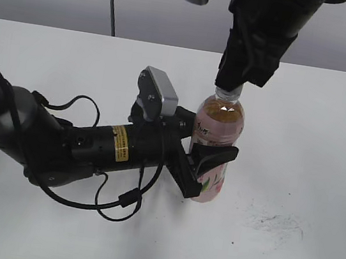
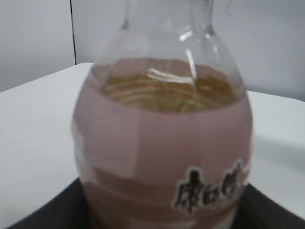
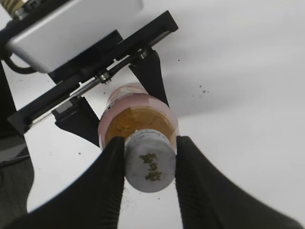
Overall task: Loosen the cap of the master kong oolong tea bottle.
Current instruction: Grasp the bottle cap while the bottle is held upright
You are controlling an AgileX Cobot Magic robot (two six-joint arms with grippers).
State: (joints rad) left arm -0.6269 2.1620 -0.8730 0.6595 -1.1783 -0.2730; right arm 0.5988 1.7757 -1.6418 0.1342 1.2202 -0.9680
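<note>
The bottle (image 1: pixel 216 150) carries a pink label with dark Chinese characters; in the left wrist view two or three of them show in black with a white outline low on the label (image 2: pixel 209 188), too blurred to read. The cap (image 3: pixel 150 167) has a small dark mark on its pale top, also unreadable. A yellow sticker (image 1: pixel 119 143) with fine print sits on the left arm's wrist; its text is too small to make out.

The bottle is slim and clear, standing upright on the white table (image 1: pixel 315 130). Amber tea fills it to just under the shoulder, and the pink label wraps most of the body, with green and peach colours near the bottom. The cap is round, silver-grey and ribbed at its edge.

The left gripper (image 1: pixel 210 164) comes in from the left of the bottle, lying low along the table, and its black fingers clasp the bottle's middle, one on each side of the label. The jaws stand about half open, filled by the bottle's width.

The right gripper (image 3: pixel 150 164) hangs straight above the bottle, pointing down. Its two black fingers (image 3: pixel 112 167) sit on either side of the cap, touching or all but touching its ribbed edge; whether they press firmly I cannot tell. Beside the bottle, to its right, the table has a patch of dark scuffs (image 1: pixel 274 222).
</note>
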